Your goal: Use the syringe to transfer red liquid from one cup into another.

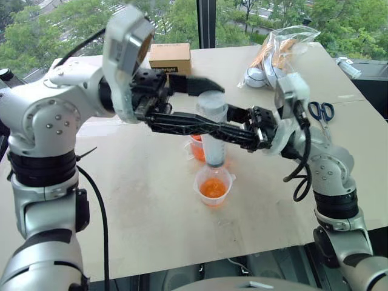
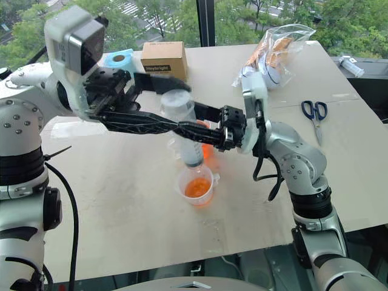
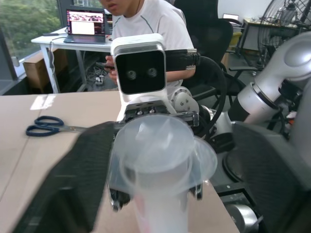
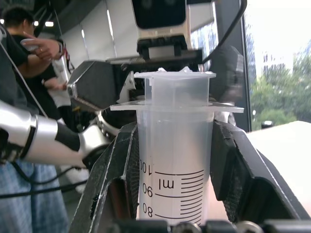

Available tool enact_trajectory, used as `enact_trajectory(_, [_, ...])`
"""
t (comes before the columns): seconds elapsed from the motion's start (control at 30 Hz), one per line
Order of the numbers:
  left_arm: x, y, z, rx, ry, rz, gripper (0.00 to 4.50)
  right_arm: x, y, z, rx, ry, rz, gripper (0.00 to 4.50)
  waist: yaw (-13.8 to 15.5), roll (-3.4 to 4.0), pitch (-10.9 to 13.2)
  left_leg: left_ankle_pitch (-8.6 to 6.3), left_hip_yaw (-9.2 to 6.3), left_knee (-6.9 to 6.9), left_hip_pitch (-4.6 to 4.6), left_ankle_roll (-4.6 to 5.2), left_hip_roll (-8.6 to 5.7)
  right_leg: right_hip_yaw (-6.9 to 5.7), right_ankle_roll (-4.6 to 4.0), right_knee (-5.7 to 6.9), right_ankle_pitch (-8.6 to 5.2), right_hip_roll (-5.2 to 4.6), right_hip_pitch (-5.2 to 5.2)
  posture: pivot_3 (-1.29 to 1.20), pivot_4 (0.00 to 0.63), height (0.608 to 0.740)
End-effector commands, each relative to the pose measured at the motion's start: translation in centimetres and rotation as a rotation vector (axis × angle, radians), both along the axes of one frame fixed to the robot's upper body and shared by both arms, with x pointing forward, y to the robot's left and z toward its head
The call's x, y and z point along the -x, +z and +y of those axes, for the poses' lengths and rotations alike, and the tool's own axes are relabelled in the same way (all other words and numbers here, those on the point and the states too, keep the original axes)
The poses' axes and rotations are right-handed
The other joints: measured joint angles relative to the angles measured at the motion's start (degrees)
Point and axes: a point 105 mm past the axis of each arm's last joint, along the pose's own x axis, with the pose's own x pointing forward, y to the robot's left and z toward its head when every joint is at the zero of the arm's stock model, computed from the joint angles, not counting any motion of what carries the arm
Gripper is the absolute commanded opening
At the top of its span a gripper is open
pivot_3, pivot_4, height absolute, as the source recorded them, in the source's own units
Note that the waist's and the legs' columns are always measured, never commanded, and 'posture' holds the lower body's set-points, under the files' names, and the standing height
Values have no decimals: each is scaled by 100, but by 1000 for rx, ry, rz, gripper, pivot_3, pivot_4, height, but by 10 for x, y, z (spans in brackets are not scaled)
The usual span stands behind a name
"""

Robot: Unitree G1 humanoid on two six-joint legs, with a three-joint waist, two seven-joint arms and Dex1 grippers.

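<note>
Right gripper [image 4: 172,194] clamps the syringe [image 1: 212,130] barrel upright, its tip just above, possibly dipping into, the near cup [image 1: 213,187] of red liquid; the far cup [image 1: 197,147] sits just behind. Left gripper [image 1: 182,100] is spread wide around the plunger top, gripping nothing. Step in hand: working the plunger. Next move likely takes the left fingers away from the plunger.

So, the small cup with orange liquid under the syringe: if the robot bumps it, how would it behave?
The cup looks like thin clear plastic, so probably light and easy to slide on the smooth table. It stands open and holds liquid, so a knock would likely spill it. The syringe tip hangs just above its rim, so a sideways drift could tip it.
</note>
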Motion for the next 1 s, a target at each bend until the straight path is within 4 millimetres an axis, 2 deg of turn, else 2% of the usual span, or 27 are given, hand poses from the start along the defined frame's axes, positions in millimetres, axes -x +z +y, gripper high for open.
enact_trajectory(0.03, [9,77,32,262,64,-109,3938,12,20,-7,-55,14,-71,1605,-36,-7,1,0,-2,0,0,0,4,1,0,-1,0,8,-1,0,150,740])
enact_trajectory(0.13, [9,117,64,423,176,-175,3938,7,37,-17,-122,-2,-46,1605,-64,-5,2,0,0,-3,0,0,2,4,0,1,0,6,-1,0,150,740])
enact_trajectory(0.17, [9,124,72,456,207,-183,3938,6,42,-21,-138,-6,-39,1605,-67,-4,3,0,4,-5,2,0,2,7,1,2,0,3,-1,0,150,740])
enact_trajectory(0.2, [1,126,89,478,312,-187,3938,-2,48,-33,-157,-46,-24,1605,-64,-3,3,0,5,-6,3,0,1,7,1,1,0,2,-2,0,150,740])
enact_trajectory(0.3, [-29,93,130,358,672,-191,3938,-39,47,-75,-121,-289,17,1605,-48,3,-2,0,7,-7,13,0,-1,6,1,0,0,-6,2,0,150,740])
enact_trajectory(0.4, [-49,41,169,192,976,-136,3938,-79,20,-119,15,-610,59,1605,17,-8,-7,0,5,-5,10,0,-3,1,0,-4,0,-10,4,0,150,740])
enact_trajectory(0.47, [-49,9,188,80,1107,-109,3938,-94,-3,-142,144,-768,64,1605,36,-16,-5,-2,8,-6,2,4,-3,11,0,-3,0,-31,2,0,150,740])
enact_trajectory(0.57, [-33,-44,208,-40,1252,-51,3938,-94,-34,-160,261,-849,132,1605,16,-30,4,-2,9,-14,-10,4,1,26,0,-1,0,-33,-10,0,150,740])
enact_trajectory(0.6, [-22,-70,212,-99,1285,-22,3938,-95,-51,-164,325,-887,172,1605,-25,-28,1,-3,16,-25,-10,4,1,34,0,0,0,-38,-14,0,150,740])
enact_trajectory(0.63, [-13,-87,213,-136,1304,-6,3938,-95,-62,-167,368,-912,195,1605,-39,-23,-4,-3,24,-47,-10,4,4,38,1,-19,1,-42,-21,0,150,740])
enact_trajectory(0.67, [-6,-111,214,-168,1343,33,3958,-98,-72,-167,395,-933,219,2067,-25,-26,-1,-5,35,-68,3,6,2,43,0,-22,0,-52,-20,0,150,740])
enact_trajectory(0.7, [0,-128,214,-178,1366,62,3966,-101,-77,-166,400,-945,233,2592,-30,-26,-1,-3,31,-68,-5,4,3,34,0,-22,0,-51,-22,0,150,740])
enact_trajectory(0.73, [3,-143,211,-171,1390,98,3966,-105,-77,-165,388,-959,232,2812,-44,-23,-2,-1,34,-70,-7,1,7,37,-1,-35,0,-46,-27,0,150,740])
enact_trajectory(0.77, [6,-155,209,-180,1409,107,3966,-110,-76,-165,381,-986,220,3273,-35,-23,-2,-1,40,-70,2,-1,7,43,-1,-40,0,-49,-27,0,150,740])
enact_trajectory(0.8, [6,-162,207,-183,1442,94,3966,-116,-74,-168,377,-1027,197,3594,-26,-25,-2,-1,43,-68,12,-1,7,45,-1,-42,0,-49,-18,0,150,740])
enact_trajectory(0.83, [7,-167,206,-191,1469,82,3966,-120,-72,-173,375,-1066,186,4222,-12,-25,-3,0,42,-67,14,-1,8,42,-3,-43,1,-49,-15,0,150,740])
enact_trajectory(0.87, [9,-173,204,-179,1490,85,3966,-120,-72,-178,370,-1075,187,4491,30,-29,-5,0,41,-64,17,-1,8,40,-4,-36,2,-51,-13,0,150,740])
enact_trajectory(0.93, [17,-184,195,-187,1480,108,3966,-109,-76,-186,384,-1025,197,4491,121,-40,-14,-1,35,-55,24,0,6,35,-7,-29,4,-55,-1,0,150,740])
enact_trajectory(1.0, [31,-197,187,-257,1470,103,3966,-86,-84,-195,414,-941,188,4491,200,-47,-25,-3,29,-54,19,3,5,29,-7,-39,4,-61,2,0,150,740])
